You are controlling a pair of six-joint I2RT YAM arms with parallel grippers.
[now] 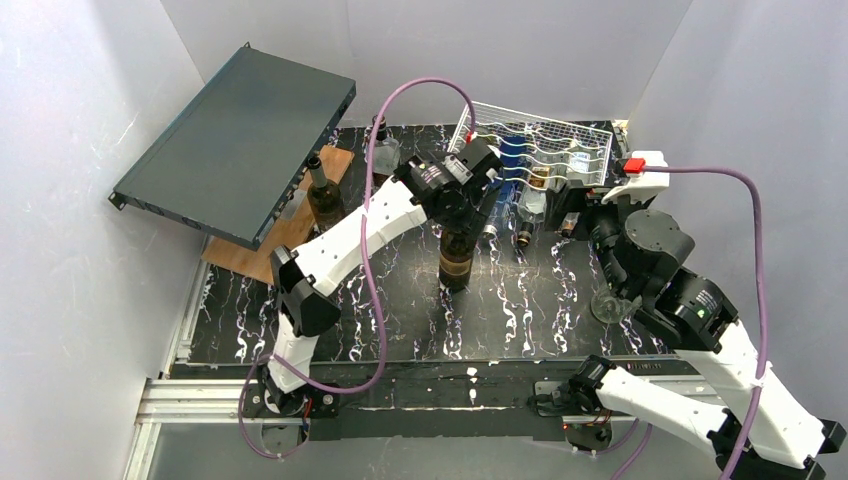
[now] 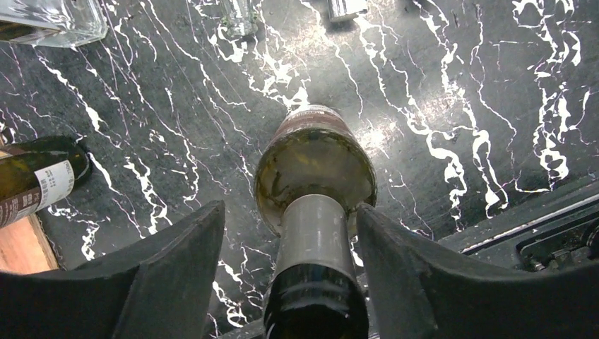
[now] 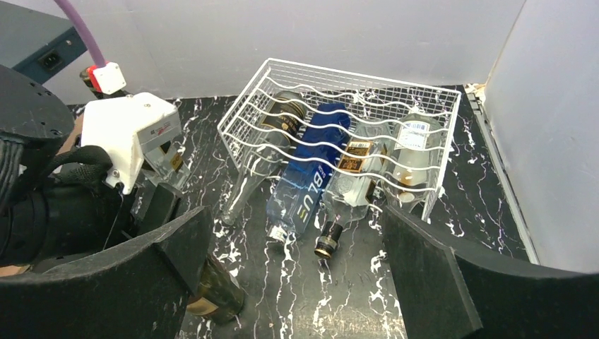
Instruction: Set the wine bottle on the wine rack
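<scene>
Black marble-veined desk (image 1: 520, 300) carries the wine bottle (image 2: 314, 169), which stands upright near the middle, well short of the wine rack (image 3: 367, 83) at the back right. We see the left tool (image 2: 288, 219) straddling the bottle's neck from above. It is spread and not clamped: one finger (image 2: 424, 282) is almost against the foil-capped neck, and the other stands off with a visible gap. The right tool (image 3: 297, 226) is also spread wide, with nothing between its fingers, and it hangs in front of the rack.

We judge the grasp has not yet been made, and the uneven gap is our first worry. If the fingers close off-centre, the near one could push the neck sideways and tip the tall bottle before the far one arrives. A grip on smooth foil alone could also let the heavy body swing or slide once it is lifted.

Further out, the rack's lower cradles look taken. A blue bottle (image 3: 311, 176) and three others lie there with their necks poking out the front, so a low approach could knock them, and the upper wavy row seems the only free place. A wine glass (image 1: 608, 305) stands just beside the right arm, where a careless sweep could topple it.
</scene>
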